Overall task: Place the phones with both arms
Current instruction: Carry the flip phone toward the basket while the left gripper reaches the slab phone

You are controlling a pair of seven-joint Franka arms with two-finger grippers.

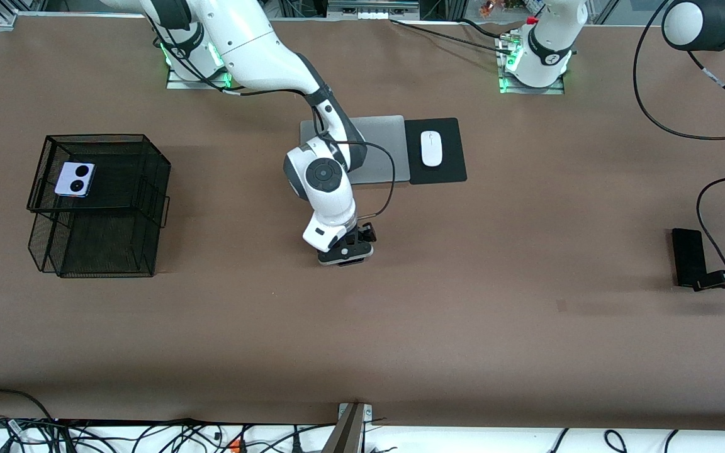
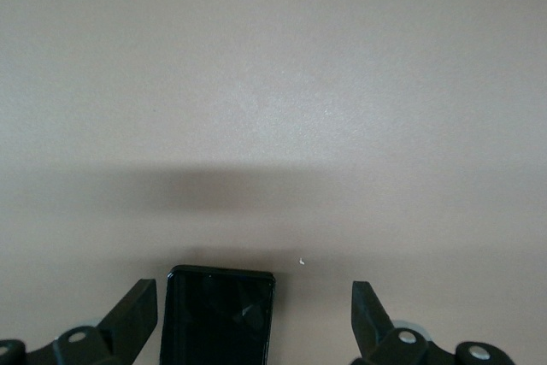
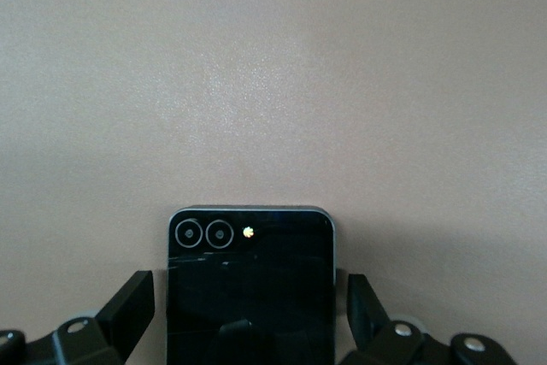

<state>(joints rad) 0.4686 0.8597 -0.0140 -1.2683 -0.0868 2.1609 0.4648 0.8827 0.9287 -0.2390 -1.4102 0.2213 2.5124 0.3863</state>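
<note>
My right gripper point(image 1: 345, 254) is down at the middle of the table, open. Its fingers point(image 3: 137, 298) straddle a small squarish black phone point(image 3: 250, 288) with two camera rings, a thin gap on each side. The front view hides most of that phone under the hand. At the left arm's end of the table my left gripper point(image 1: 713, 281) hangs open over the near end of a long slim black phone point(image 1: 688, 255). This phone point(image 2: 218, 318) lies between the fingers point(image 2: 128, 318), closer to one. A lilac phone point(image 1: 75, 179) with two black circles lies on top of the black mesh rack point(image 1: 111, 251).
The mesh rack stands at the right arm's end of the table. A silver laptop point(image 1: 382, 135) lies closed near the robots' bases, partly under the right arm, with a white mouse point(image 1: 431, 148) on a black pad point(image 1: 454, 160) beside it. Cables point(image 1: 148, 434) run along the table's near edge.
</note>
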